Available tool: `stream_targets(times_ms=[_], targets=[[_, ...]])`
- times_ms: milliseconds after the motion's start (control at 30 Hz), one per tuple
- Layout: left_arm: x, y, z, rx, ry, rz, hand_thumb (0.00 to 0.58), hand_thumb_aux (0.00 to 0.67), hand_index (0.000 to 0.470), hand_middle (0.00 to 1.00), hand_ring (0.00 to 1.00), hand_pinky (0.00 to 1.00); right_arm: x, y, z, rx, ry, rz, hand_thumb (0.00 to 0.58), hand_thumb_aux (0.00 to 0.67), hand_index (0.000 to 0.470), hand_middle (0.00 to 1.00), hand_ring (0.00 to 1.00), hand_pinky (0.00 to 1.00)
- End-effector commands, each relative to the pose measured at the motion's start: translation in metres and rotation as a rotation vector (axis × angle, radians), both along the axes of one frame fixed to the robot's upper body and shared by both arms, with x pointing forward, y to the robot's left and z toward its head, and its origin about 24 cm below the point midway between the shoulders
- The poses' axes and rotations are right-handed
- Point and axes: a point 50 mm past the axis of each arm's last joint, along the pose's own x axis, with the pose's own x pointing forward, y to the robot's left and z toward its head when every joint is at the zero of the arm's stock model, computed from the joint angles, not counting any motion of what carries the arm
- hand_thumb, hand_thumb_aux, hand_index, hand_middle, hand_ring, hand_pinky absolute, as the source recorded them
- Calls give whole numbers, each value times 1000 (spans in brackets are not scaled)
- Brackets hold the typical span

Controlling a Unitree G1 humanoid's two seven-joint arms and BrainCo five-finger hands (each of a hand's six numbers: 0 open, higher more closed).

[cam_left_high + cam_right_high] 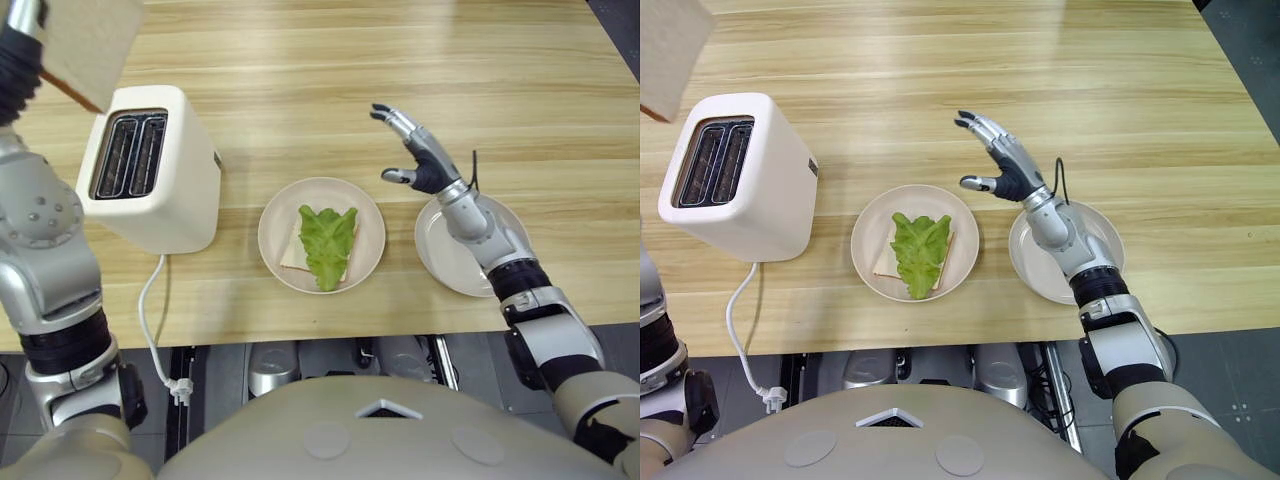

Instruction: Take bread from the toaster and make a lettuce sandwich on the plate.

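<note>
One bread slice (90,40), probably light, stiff and crumbly so best gripped gently by its edge, is held by the left hand (20,35) above the toaster (150,165), far left of the plate (275,215) with lettuce (327,240), while the right hand (420,155) hovers spread and empty.

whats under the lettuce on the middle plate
A slice of bread lies under the lettuce; its pale edges show beside the leaf. Its middle is covered, so anything between them cannot be seen.
</note>
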Motion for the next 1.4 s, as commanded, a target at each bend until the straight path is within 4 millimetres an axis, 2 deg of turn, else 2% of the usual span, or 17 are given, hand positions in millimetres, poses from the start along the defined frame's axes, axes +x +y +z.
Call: stream_targets(times_ms=[33, 100, 200, 300, 367, 500, 700, 833, 1033, 1233, 1400], targets=[[13, -21, -7, -100, 120, -288, 580, 670, 460, 1000, 1000, 1000, -4, -10, 6, 37, -22, -19, 0, 0, 0, 0, 0, 0], [28, -37, -24, -180, 274, -490, 580, 670, 460, 1000, 1000, 1000, -8, -15, 10, 63, -35, -11, 0, 0, 0, 0, 0, 0], [49, -57, -65, -246, 577, -711, 580, 670, 460, 1000, 1000, 1000, -18, -24, 17, 134, -54, 14, 0, 0, 0, 0, 0, 0], [64, -66, -108, -323, 860, -880, 580, 670, 460, 1000, 1000, 1000, -24, -34, 23, 152, -67, 20, 0, 0, 0, 0, 0, 0], [68, -69, -130, -328, 1003, -994, 580, 670, 460, 1000, 1000, 1000, -25, -41, 23, 157, -58, 5, 0, 0, 0, 0, 0, 0], [72, -75, -155, -272, 1229, -1203, 580, 670, 460, 1000, 1000, 1000, -26, -48, 18, 154, -26, -21, 0, 0, 0, 0, 0, 0], [85, -85, -187, -130, 1499, -1245, 580, 670, 460, 1000, 1000, 1000, -29, -42, 10, 150, 9, -3, 0, 0, 0, 0, 0, 0], [90, -99, -206, -103, 1595, -1262, 580, 670, 460, 1000, 1000, 1000, -30, -35, 4, 129, 29, 22, 0, 0, 0, 0, 0, 0], [100, -114, -222, -173, 1558, -1240, 580, 670, 460, 1000, 1000, 1000, -32, -28, -1, 121, 49, 42, 0, 0, 0, 0, 0, 0], [97, -116, -240, -172, 1566, -1184, 580, 670, 460, 1000, 1000, 1000, -35, -23, -6, 118, 67, 62, 0, 0, 0, 0, 0, 0], [96, -113, -247, -126, 1600, -1149, 580, 670, 460, 1000, 1000, 1000, -39, -22, -9, 120, 79, 68, 0, 0, 0, 0, 0, 0]])
